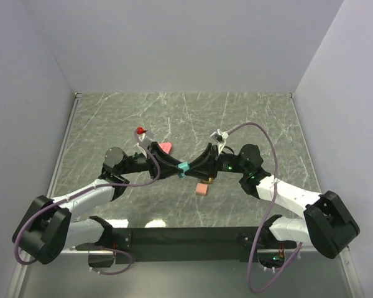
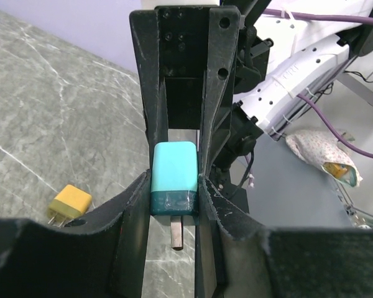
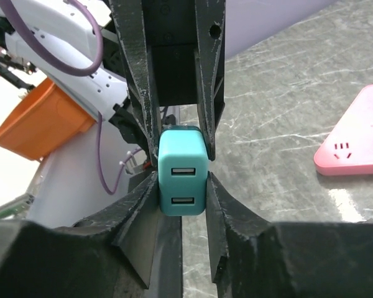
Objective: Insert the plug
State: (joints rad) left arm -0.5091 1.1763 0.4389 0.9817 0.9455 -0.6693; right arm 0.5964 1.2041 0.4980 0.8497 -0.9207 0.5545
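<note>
A teal plug (image 1: pixel 183 167), a small charger block, hangs above the table's middle between both grippers. My left gripper (image 1: pixel 178 169) comes from the left and my right gripper (image 1: pixel 189 167) from the right. In the left wrist view my left gripper (image 2: pixel 174 189) is shut on the plug (image 2: pixel 173 167), whose metal prong (image 2: pixel 177 233) points towards the camera. In the right wrist view my right gripper (image 3: pixel 182 186) is shut on the same plug (image 3: pixel 183 171), its two USB ports facing the camera. The pink power strip (image 1: pixel 166 147) lies flat just behind the grippers and also shows in the right wrist view (image 3: pixel 357 149).
A yellow plug (image 2: pixel 68 203) lies on the marble table (image 1: pixel 248 118). Beside it, under the right gripper, is a small pink block (image 1: pixel 202 189). An orange bin (image 3: pixel 40 121) and a patterned cloth bag (image 2: pixel 323 152) sit off the table.
</note>
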